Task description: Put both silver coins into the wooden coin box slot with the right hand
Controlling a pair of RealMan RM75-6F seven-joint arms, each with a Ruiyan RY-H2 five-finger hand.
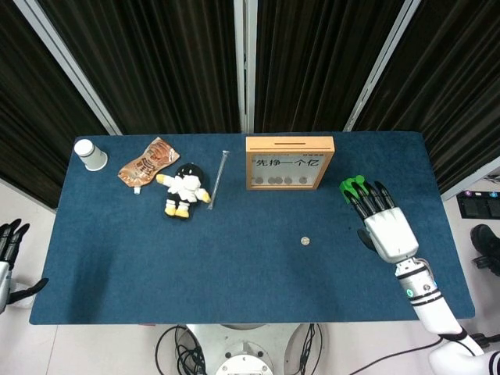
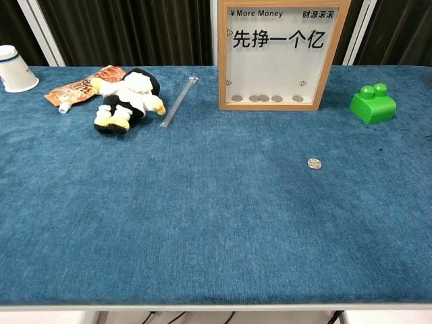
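One coin point(image 1: 305, 241) is left on the counter point(image 1: 234, 266), lying flat in the open, well apart from the box point(image 1: 290, 162) and nearer the robot. The right hand point(image 1: 384, 225) hangs over the counter's right side, palm down, fingers apart w/ nothing in them, fingertips over the green block point(image 2: 372, 103). The left hand point(image 1: 8, 250) sits off the counter's left edge, fingers apart, idle.

Judged step: go get that coin. It's thin, flat metal on a napped blue cloth, so there's no edge to hook. Best bet is prob. to come down from above, thumb and one finger either side, press lightly into the pile so the rim tips up, then pinch. Too hard a press and it just sinks into the fabric; a sideways swipe may skid it. Once pinched, hold it edge-on, aligned w/ the slot in the box's top face, since the slot looks narrow from the head view.

Box: pale wood frame, upright, clear front pane w/ black print, several coins resting in a row at the bottom inside. Hard and light-looking, so a knock from the hand could tip it; approach the slot from above, not from the front.

Block: glossy moulded plastic w/ studs, rigid. It's close to the hand's path, so lift clear before moving left.
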